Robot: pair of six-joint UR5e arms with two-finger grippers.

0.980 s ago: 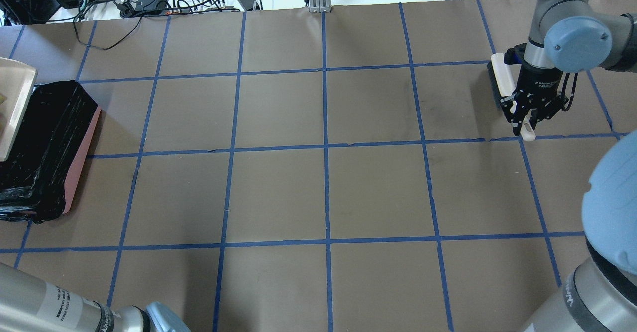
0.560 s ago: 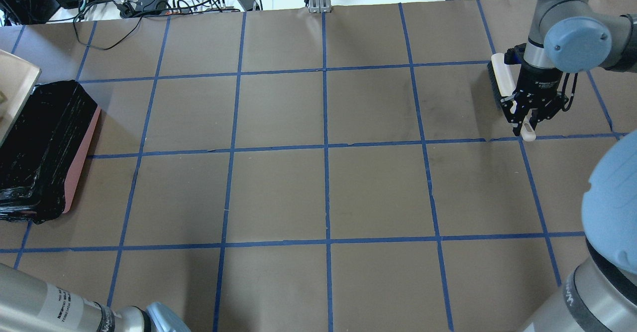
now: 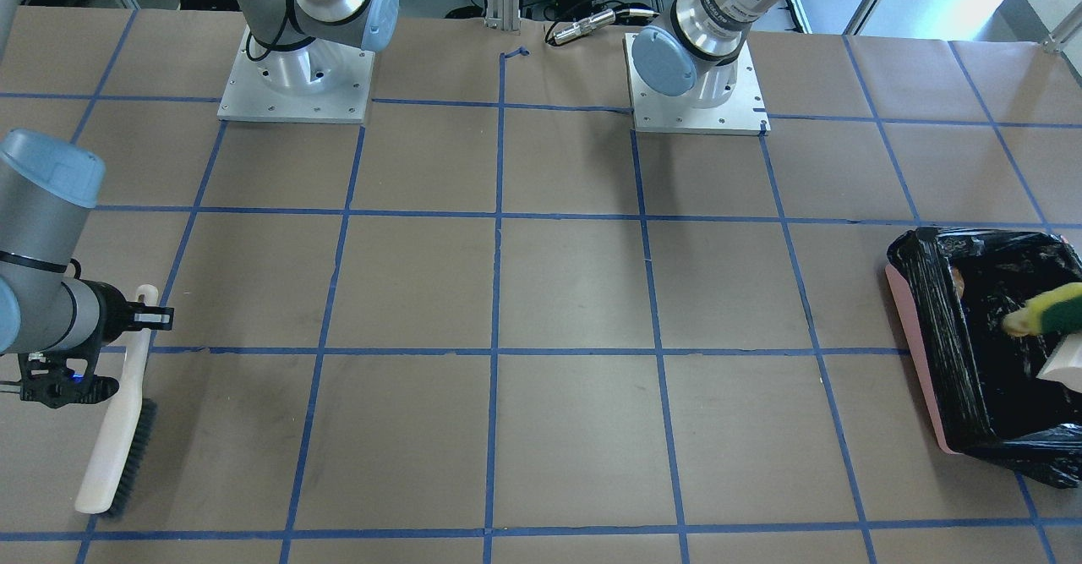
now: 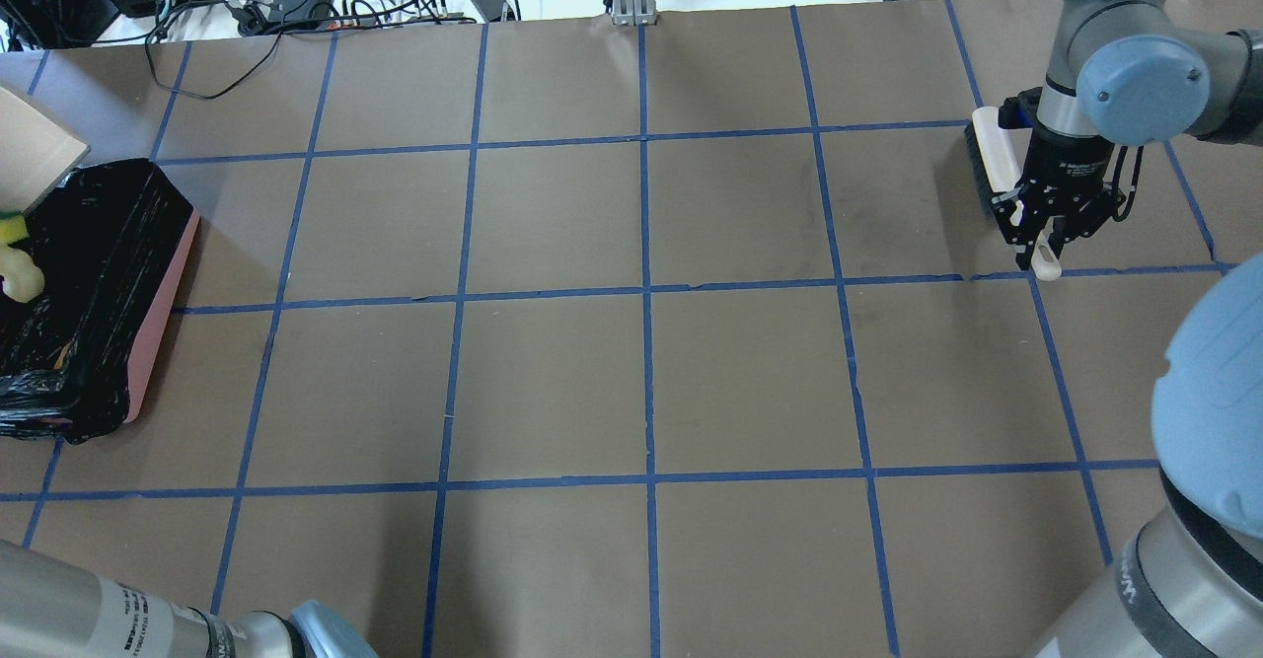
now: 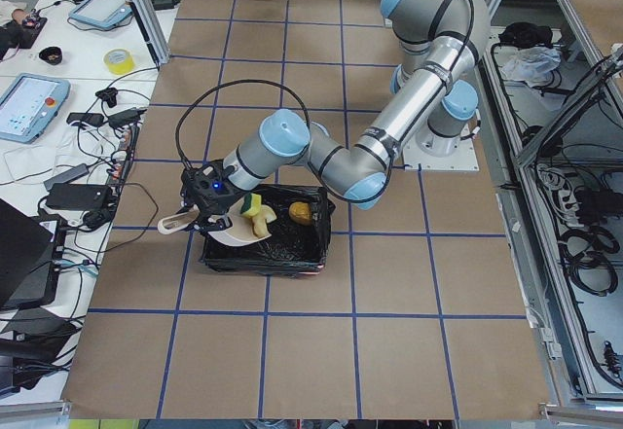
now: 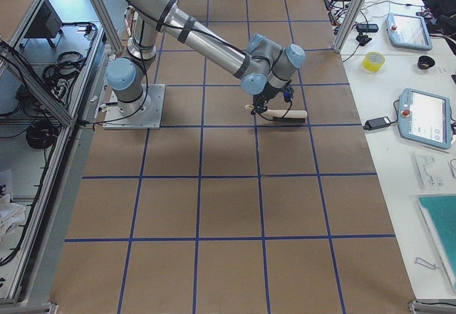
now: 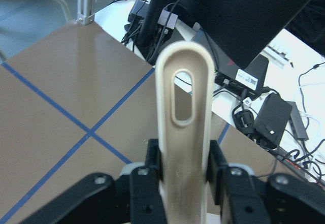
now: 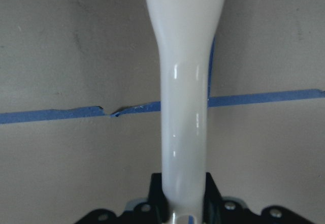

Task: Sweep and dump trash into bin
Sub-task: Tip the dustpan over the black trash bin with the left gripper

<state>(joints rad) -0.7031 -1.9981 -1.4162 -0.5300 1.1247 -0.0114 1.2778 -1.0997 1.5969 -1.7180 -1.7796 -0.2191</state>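
The left fingers (image 7: pixel 153 158) are pinched on the handle of the beige dustpan (image 5: pixel 229 232), which you'll see tilted over the pink bin (image 4: pixel 163 313) at the surface's (image 4: pixel 641 382) left end. Look at the pan's lip: the yellow-and-green sponge block (image 5: pixel 252 202) and the pale crescent slice (image 5: pixel 261 220) sit there above the bin's opening. The golden-brown potato-like lump (image 5: pixel 300 213) lies inside on the black bag (image 3: pixel 972 378). Far to your right, the right fingers (image 8: pixel 156 193) are clamped on the handle of the brush (image 3: pixel 118 437). It is held low, bristles sideways; you cannot tell whether it touches the surface.
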